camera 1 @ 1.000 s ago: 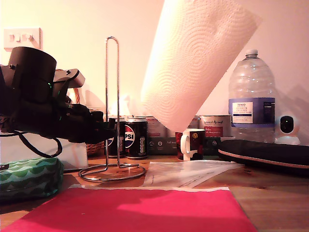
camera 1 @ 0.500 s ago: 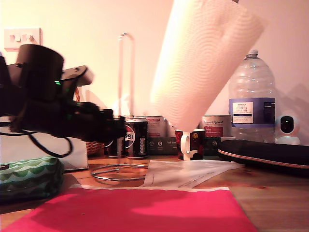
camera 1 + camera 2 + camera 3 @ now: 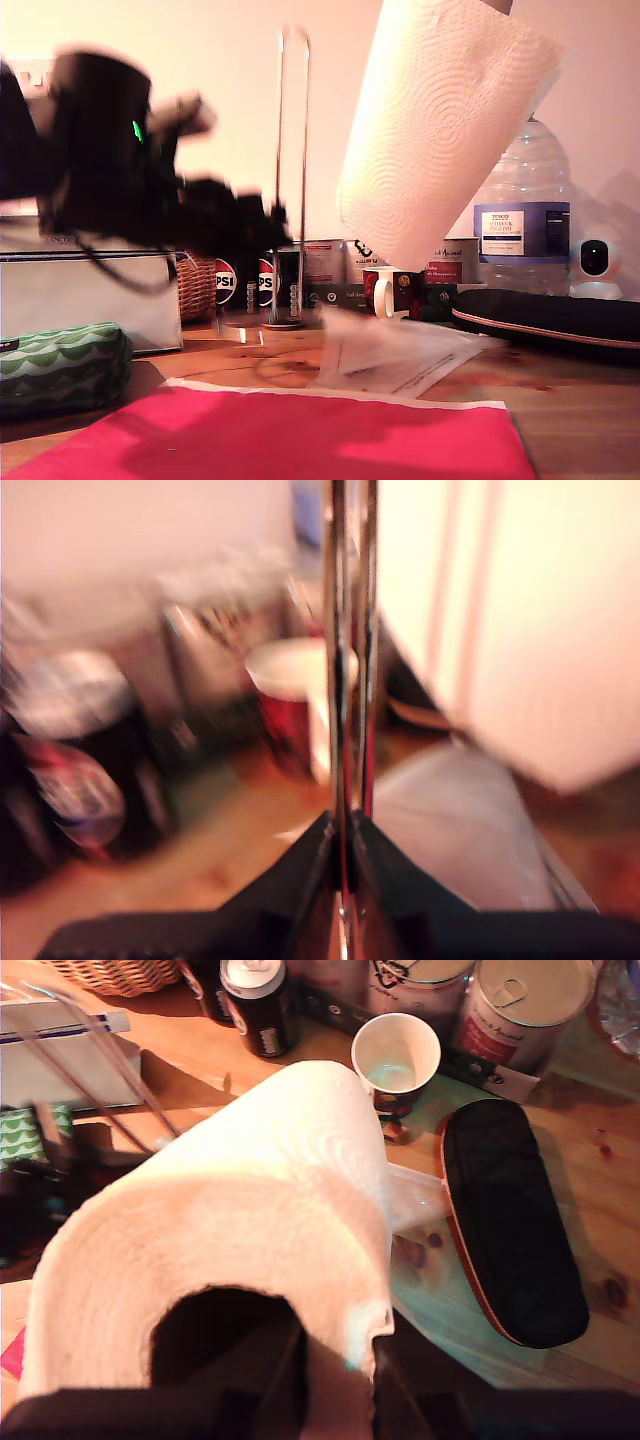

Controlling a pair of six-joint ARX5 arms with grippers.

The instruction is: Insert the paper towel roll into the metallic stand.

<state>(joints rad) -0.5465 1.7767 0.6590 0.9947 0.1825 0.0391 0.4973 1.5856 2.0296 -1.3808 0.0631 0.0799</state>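
The metallic stand (image 3: 293, 150) is a thin chrome loop, blurred by motion, held upright with its ring base just above the table. My first gripper (image 3: 278, 238) is shut on the loop's lower part; the first wrist view shows the two chrome rods (image 3: 350, 670) clamped between my first gripper's (image 3: 345, 830) black jaws. The paper towel roll (image 3: 440, 130) hangs tilted to the right of the stand in the exterior view, its lower end above the mug. My second gripper (image 3: 335, 1360) is shut on the roll's (image 3: 230, 1210) wall, one finger inside the core.
Behind stand Pepsi cans (image 3: 225, 285), a red mug (image 3: 385, 295), tins and a large water bottle (image 3: 520, 210). A black case (image 3: 550, 315) lies at the exterior view's right, loose paper sheets (image 3: 390, 355) in the middle, a red mat (image 3: 280, 435) in front, a green pouch (image 3: 60, 365) at its left.
My first gripper has lifted the stand off the table and carried it toward the exterior view's right, nearer the roll. The roll has shifted right and stands a little more upright.
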